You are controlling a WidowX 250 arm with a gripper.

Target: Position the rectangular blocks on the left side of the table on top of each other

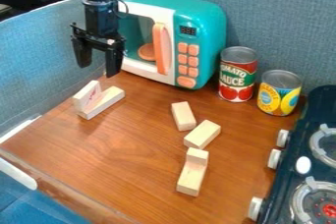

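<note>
Well, two blocks (105, 103) below parted jaws.

We record, behind the gripper (98, 70) and to its right: one blue-grey wall (275, 9), woven texture. To its left: one curved, lighter blue panel (36, 53), dark space beyond. Below it: one brown wooden table (131, 174), grain visible. Nearer us than the gripper: soft light (117, 142) on the wood.
</note>
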